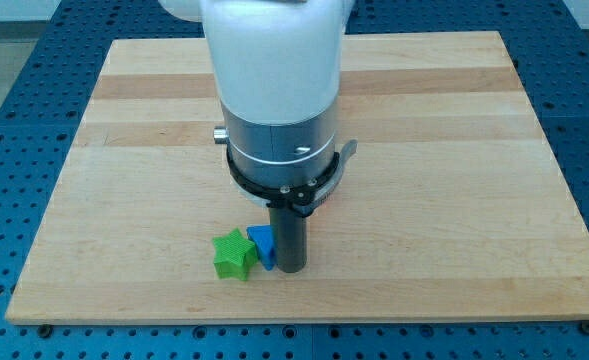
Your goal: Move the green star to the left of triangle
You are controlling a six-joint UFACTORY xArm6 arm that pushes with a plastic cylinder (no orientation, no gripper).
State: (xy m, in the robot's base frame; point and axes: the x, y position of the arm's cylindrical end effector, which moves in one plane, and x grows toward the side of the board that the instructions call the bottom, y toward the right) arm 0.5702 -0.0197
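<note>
Working the arm remotely, one view only. My tip (pixel 290 268) is resting on the wooden board (pixel 454 200) low and just left of centre, the rod hanging straight down from the big white and grey wrist that is blocking much of the middle of the view.

The tool is a bare rod: nothing to open or close, and it is gripping nothing. It is only pressing sideways, or about to.

The green star (pixel 232 254) is sitting at about 9 o'clock from my tip. Between the two is the blue triangle (pixel 262 245), partly hidden by the rod. The triangle appears to be touching the rod on its 3 o'clock side and touching, or all but touching, the star on its 9 o'clock side; the seam is too tight to call.

Reading the step: the star is already lying to the view's left of the triangle, so I am judging the task at or very near its finish, in the settling stage, not the approach.

Next move, as I see it: nothing forceful. Any further push toward 9 o'clock risks shoving the triangle into the star and rotating both. I am favouring backing the tip off toward 3 o'clock, clear of the triangle, without dragging it.
</note>
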